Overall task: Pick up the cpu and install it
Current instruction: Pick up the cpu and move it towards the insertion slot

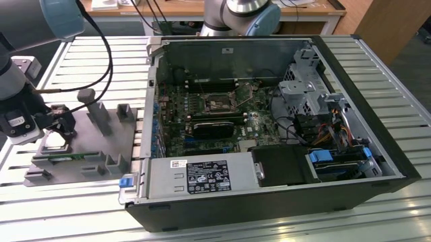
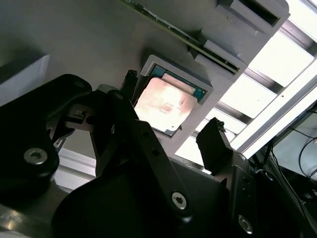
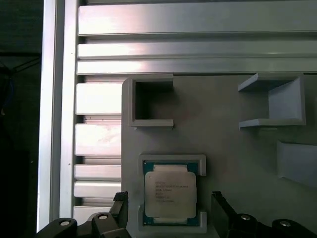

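The cpu (image 3: 170, 194) is a small square chip with a silvery top. It lies flat in a cornered nest on the grey fixture plate (image 3: 223, 134). In both wrist views my gripper (image 3: 169, 204) hovers just above it, open, with one black fingertip (image 3: 119, 202) on each side and neither touching the chip. The second wrist view shows the cpu (image 2: 164, 105) between the fingers of the gripper (image 2: 171, 110). In the exterior view the gripper (image 1: 59, 129) hangs over the cpu (image 1: 58, 142) at the left end of the fixture plate (image 1: 88, 146), well left of the computer case.
The open computer case (image 1: 269, 131) lies at the exterior view's right of the fixture, its motherboard socket (image 1: 219, 104) exposed. Grey posts (image 1: 98, 113) and holders stand on the fixture, and a green memory stick (image 1: 64, 156) lies along its near edge. Everything rests on a slatted aluminium table (image 1: 377, 65).
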`<act>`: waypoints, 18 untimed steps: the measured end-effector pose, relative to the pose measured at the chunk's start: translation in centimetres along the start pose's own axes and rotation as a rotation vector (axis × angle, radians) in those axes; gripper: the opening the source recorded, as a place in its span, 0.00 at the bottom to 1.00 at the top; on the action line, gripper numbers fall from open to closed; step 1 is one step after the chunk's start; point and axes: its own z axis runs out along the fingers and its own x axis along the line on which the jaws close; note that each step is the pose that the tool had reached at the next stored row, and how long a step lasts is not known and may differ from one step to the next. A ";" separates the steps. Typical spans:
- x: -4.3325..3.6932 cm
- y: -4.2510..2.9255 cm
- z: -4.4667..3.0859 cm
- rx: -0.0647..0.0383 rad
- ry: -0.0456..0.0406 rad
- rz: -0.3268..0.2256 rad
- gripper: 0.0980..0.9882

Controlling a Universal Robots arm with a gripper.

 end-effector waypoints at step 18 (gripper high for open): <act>-0.08 0.31 0.87 0.000 -0.0238 -0.002 0.65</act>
